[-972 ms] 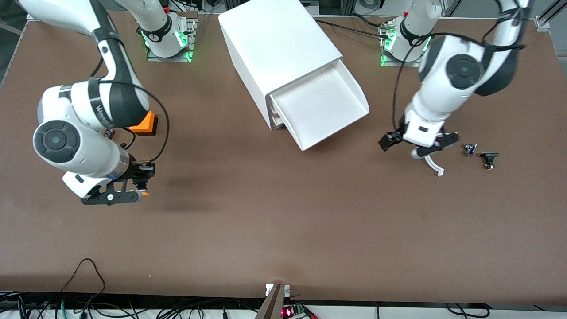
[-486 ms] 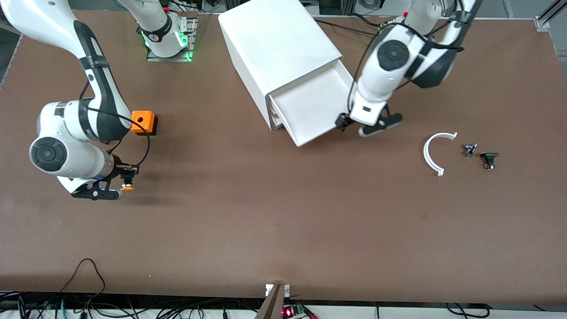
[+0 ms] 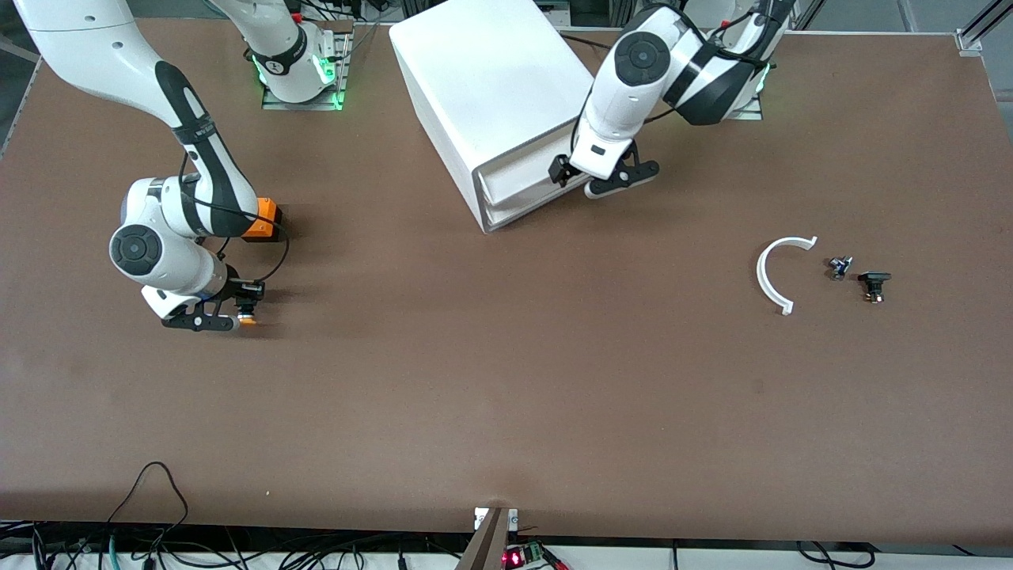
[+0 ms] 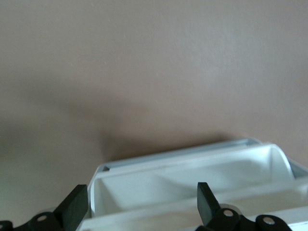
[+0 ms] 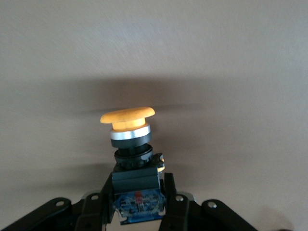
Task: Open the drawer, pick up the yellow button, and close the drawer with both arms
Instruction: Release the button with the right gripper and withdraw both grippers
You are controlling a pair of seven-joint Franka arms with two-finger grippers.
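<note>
Drawer: top one of white cabinet, white shallow plastic, nearly pushed in, front edge sticking out slightly, left hand with fingers apart at its front. Button: orange round cap, silver ring, black body, blue base, clamped in right hand low over tabletop toward right arm's end

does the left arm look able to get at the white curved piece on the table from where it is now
Probably yes. The left pincer is open and empty at the drawer front, and the table between it and the white curved piece is bare; the right pincer holds the button.
</note>
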